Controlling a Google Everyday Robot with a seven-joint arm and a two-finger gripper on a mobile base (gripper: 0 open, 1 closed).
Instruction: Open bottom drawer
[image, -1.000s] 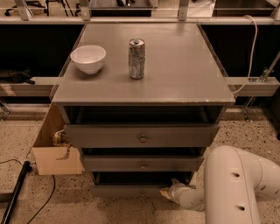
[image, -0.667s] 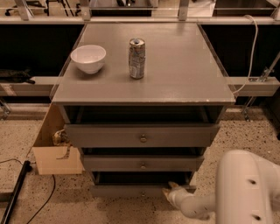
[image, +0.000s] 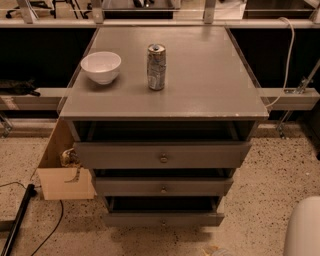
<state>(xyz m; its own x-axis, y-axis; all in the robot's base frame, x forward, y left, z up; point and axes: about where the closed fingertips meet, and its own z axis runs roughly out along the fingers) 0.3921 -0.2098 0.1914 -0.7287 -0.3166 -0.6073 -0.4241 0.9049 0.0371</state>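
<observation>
Below the bottom drawer (image: 163, 219), already ajar, we glimpse what may be the gripper (image: 218, 252), grip impossible to tell; next, back away.

The bottom drawer (image: 162, 219) now stands pulled out, its front further forward than 1.0 s ago, with a dark gap open above it under the middle drawer. The end effector (image: 216, 251) has backed off the drawer front to the bottom of the view, below the worktop's front right corner. The arm (image: 304, 230) has withdrawn rightward.
</observation>
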